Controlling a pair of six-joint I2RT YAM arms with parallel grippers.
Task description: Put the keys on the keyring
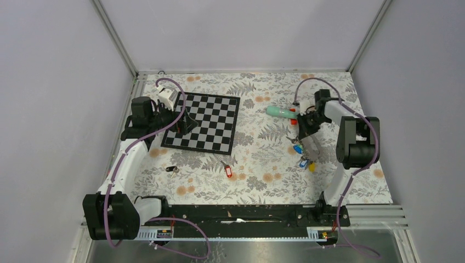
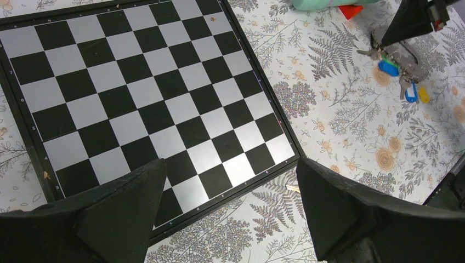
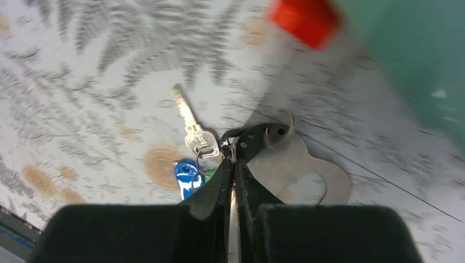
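Right now my right gripper [image 3: 233, 164] stands low over the flowered table [image 1: 257, 181], its two fingers pressed together at a small cluster of keys [image 1: 302, 158]. Whether any wire is caught between them I cannot tell. Just past the tips lie a silver key with a blue tag [image 3: 188, 178] and a dark tag with a hole [image 3: 263, 136]. The keyring [image 1: 310, 147] lies on the table at that cluster, running from my fingers toward a yellow tag [image 1: 311, 167]. A teal tube [image 1: 281, 113] with a red cap [image 3: 304, 19] lies just beyond. Well apart from the ring, nearer the table's middle, sits a red-tagged key [image 1: 228, 171], and at the front left a black-tagged key [image 1: 171, 169]. My left gripper [image 2: 230, 164] hangs over the edge of a chessboard [image 2: 137, 82], jaws wide apart, holding nothing.
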